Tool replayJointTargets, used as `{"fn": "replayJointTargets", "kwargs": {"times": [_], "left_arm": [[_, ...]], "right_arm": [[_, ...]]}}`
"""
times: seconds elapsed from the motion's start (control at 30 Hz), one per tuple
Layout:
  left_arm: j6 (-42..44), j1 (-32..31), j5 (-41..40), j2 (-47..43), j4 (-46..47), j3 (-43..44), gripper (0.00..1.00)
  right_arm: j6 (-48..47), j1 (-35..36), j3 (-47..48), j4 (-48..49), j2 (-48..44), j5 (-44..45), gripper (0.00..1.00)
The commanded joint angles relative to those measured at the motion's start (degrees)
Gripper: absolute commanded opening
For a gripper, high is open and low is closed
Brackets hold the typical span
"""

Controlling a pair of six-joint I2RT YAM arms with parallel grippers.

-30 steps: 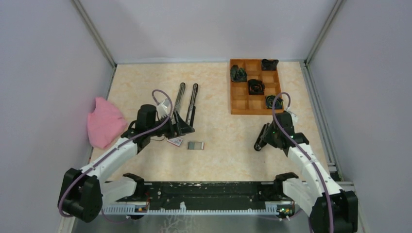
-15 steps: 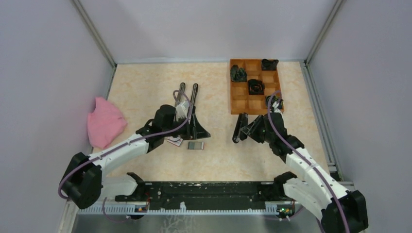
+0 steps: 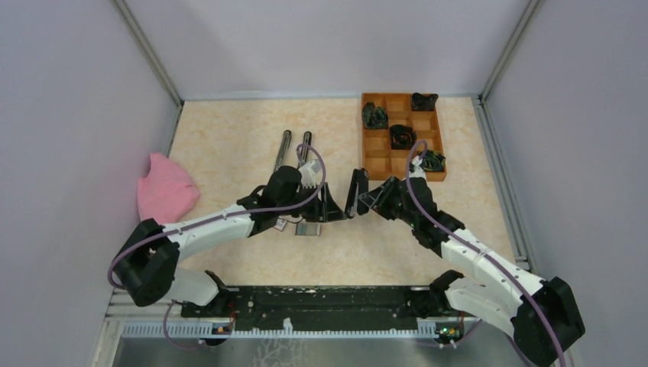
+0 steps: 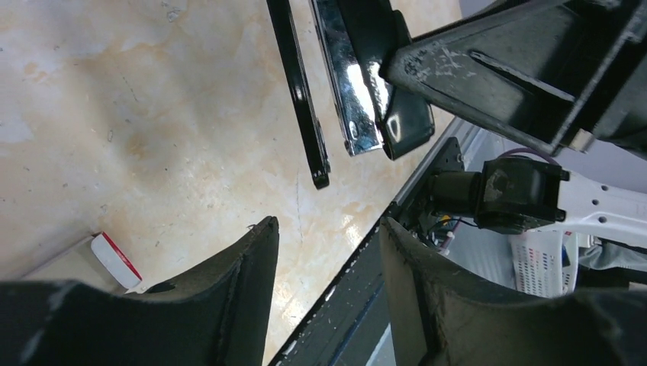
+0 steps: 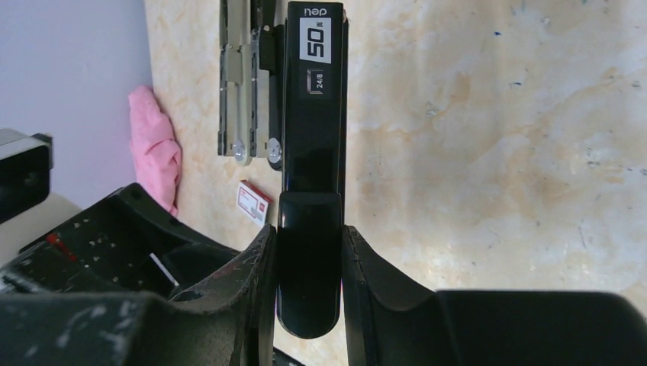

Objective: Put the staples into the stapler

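Down at the near edge of the table (image 3: 229,130) both arms reach inward and nearly meet in the middle. Closest to the bases is the block of staples (image 3: 307,229), a small grey rectangle lying flat on the table. Its little white-and-red box (image 4: 114,259) sits just left of it, partly tucked under the left arm. Neither one is being held.

Just past the block is the left end effector (image 4: 328,223). Its fingers are apart, with only bare table between them. Right next to it, the right end effector (image 5: 309,236) is clamped on the front end of a black stapler (image 5: 313,152), one finger on each side. The stapler is up off the table and sticks out toward the left end effector. From the left wrist view you can see its shiny chrome rail and a thin black arm below it.

Off to the left there's a crumpled pink cloth (image 3: 164,191). Further back, two more long staplers lie side by side. Far right, an orange divided tray (image 3: 374,164) holds dark bundles in four compartments, but I can't make out what they are.
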Motion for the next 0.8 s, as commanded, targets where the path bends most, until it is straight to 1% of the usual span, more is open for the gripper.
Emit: {"fn": "replayJointTargets", "kwargs": {"times": [0.0,0.27,0.4,0.57,0.63,0.77], "left_arm": [[0.21,-0.97,-3.30,2.80,2.08,3.09,0.56],[-0.42,-1.72,-5.66,5.90,3.32,4.45,0.47],[-0.11,-1.92,-7.20,6.93,3.17,5.18,0.40],[0.36,-2.14,-9.69,7.63,3.00,5.37,0.35],[0.61,-2.14,-10.80,7.53,3.20,5.08,0.30],[1.27,-2.11,-12.82,6.75,3.87,4.17,0.15]], "right_arm": [[1.80,2.28,1.37,11.56,0.01,2.46,0.00],[1.87,3.66,1.67,13.65,0.81,2.46,0.00],[2.16,4.11,1.69,14.58,1.01,2.13,0.00],[2.71,5.01,1.82,15.97,1.71,1.02,0.00],[2.59,5.17,1.92,16.14,2.08,0.51,0.00],[1.54,5.28,2.06,15.70,2.62,0.00,0.00]]}}
